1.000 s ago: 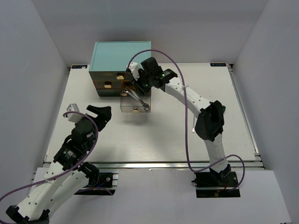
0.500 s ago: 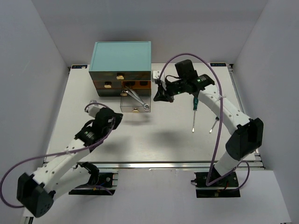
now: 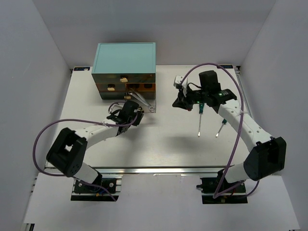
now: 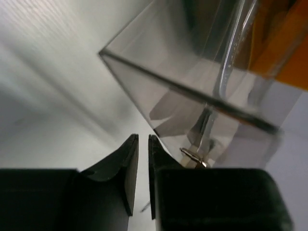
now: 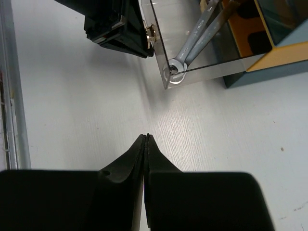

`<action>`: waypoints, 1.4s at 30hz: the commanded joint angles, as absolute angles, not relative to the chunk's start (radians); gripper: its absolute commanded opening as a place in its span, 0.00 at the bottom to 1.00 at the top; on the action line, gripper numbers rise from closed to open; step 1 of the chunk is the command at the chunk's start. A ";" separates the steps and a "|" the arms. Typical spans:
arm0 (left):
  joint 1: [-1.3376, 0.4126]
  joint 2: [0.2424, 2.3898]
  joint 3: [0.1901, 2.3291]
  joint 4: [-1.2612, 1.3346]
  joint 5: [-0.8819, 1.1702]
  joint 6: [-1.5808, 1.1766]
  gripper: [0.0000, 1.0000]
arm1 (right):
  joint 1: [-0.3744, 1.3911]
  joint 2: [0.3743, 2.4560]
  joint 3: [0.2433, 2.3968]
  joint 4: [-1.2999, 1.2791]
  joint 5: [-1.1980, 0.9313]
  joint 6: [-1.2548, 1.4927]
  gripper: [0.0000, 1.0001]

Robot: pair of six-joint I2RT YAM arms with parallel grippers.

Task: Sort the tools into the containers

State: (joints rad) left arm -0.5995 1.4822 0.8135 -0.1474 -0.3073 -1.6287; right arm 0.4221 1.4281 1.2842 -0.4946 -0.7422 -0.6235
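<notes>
Two silver wrenches point(image 5: 202, 30) lie in the pulled-out clear drawer point(image 3: 140, 109) of the teal-topped cabinet point(image 3: 126, 57). In the left wrist view my left gripper point(image 4: 143, 137) stands just left of the drawer's gold knob point(image 4: 195, 157). Its jaws are a narrow slit apart with only table between them. From above, the left gripper point(image 3: 132, 115) is at the drawer's front. My right gripper point(image 5: 146, 136) is shut and empty over bare table, to the right of the drawer point(image 5: 166, 72). Two green-handled screwdrivers point(image 3: 198, 122) point(image 3: 220, 129) lie on the table under the right arm.
Other cabinet drawers with gold knobs point(image 3: 123, 78) are pushed in. White walls enclose the table point(image 3: 159, 144) at left, right and back. A metal rail point(image 3: 159, 169) runs along the near edge. Purple cables loop off both arms.
The left arm swung from the near left up to the drawer's front, its jaws narrowing. The right gripper left the drawer, moved right and shut; both screwdrivers came into view.
</notes>
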 commanded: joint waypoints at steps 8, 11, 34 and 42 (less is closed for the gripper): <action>-0.543 1.630 0.992 -0.008 -0.374 -1.690 0.53 | 0.356 1.324 1.166 -0.410 -0.741 -0.565 0.02; -0.512 1.681 1.052 -0.008 -0.374 -1.683 0.55 | 0.342 1.310 1.143 -0.405 -0.738 -0.560 0.02; -0.408 1.703 1.007 0.034 -0.236 -1.554 0.04 | 0.299 1.273 1.023 -0.416 -0.738 -0.587 0.02; -0.330 1.641 0.841 0.093 -0.267 -1.554 0.41 | 0.296 1.301 1.026 -0.419 -0.746 -0.598 0.02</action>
State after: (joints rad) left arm -0.3790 1.6585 0.8738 0.0441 -0.2577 -1.5600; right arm 0.3019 1.2980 1.0168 -0.4374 -0.7284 -0.5831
